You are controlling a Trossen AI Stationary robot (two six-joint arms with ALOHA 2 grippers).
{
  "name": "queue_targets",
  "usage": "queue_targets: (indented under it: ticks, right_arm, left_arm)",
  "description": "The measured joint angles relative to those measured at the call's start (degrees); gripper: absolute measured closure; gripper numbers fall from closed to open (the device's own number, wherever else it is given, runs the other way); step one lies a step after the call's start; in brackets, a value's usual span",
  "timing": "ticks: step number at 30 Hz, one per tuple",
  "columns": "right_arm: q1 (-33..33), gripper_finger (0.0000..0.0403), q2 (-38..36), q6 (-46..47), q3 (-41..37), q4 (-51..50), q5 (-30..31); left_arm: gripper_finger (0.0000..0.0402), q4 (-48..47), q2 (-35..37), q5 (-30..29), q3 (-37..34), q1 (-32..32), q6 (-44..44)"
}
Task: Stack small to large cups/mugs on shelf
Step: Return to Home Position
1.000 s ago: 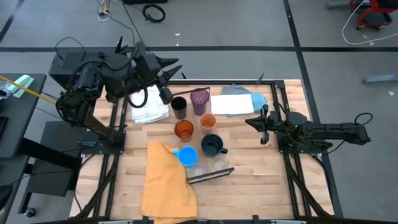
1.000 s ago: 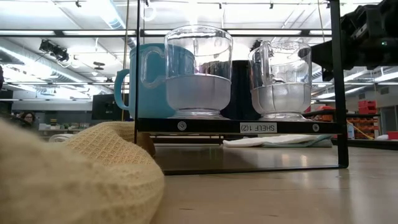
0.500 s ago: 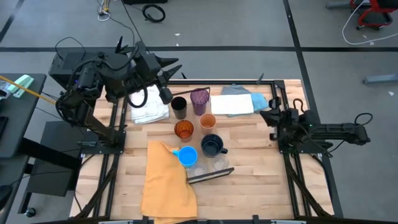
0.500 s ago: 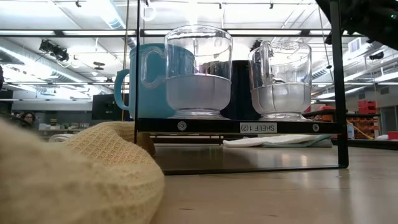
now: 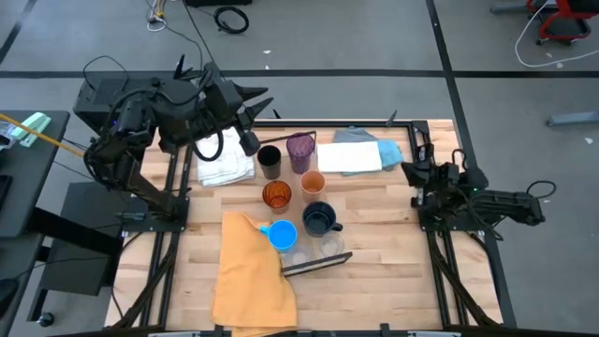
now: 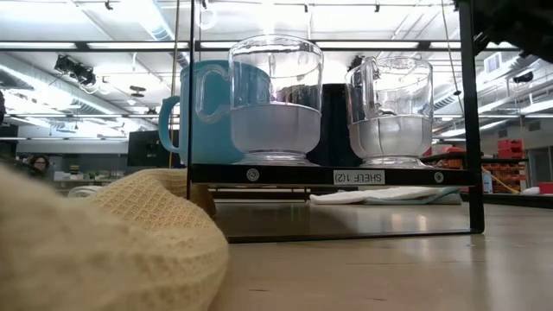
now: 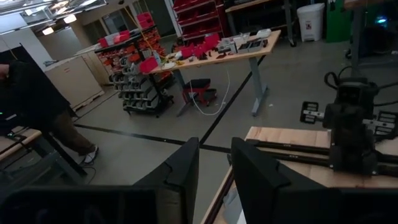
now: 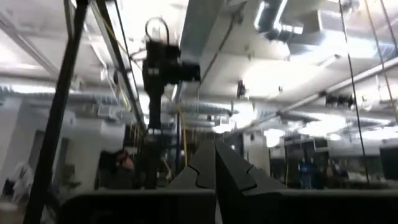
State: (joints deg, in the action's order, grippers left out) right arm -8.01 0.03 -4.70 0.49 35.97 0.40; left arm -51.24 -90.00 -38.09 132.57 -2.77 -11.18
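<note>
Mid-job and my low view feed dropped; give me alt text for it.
Two clear mugs, left and right, stand upright and apart on the shelf, with a bright blue mug and a dark mug behind them. A knitted yellow cloth fills the lower left; part of the right arm shows top right.

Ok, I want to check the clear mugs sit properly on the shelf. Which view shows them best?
The low view: both clear mugs stand upright and apart on the shelf, seen side on. The high view shows only faint glassy shapes beside the blue mug. Neither wrist view shows them.
</note>
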Motion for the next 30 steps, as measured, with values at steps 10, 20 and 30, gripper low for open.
queue_targets:
  ticks: [10,20,30]
  right_arm:
    - [-1.2,0.0402,0.0,7.9,0.0,-24.5,0.5]
    - [-1.2,0.0401,0.0,9.2,0.0,-30.3,-1.3]
    - [-1.2,0.0401,0.0,9.7,0.0,-31.3,-13.8]
  left_arm:
    - [0.0299,-0.7,0.0,0.9,0.0,1.5,0.0]
    - [0.0299,-0.6,0.0,2.1,0.0,2.0,0.0]
    - [0.0299,-0.4,0.0,2.1,0.0,2.0,0.0]
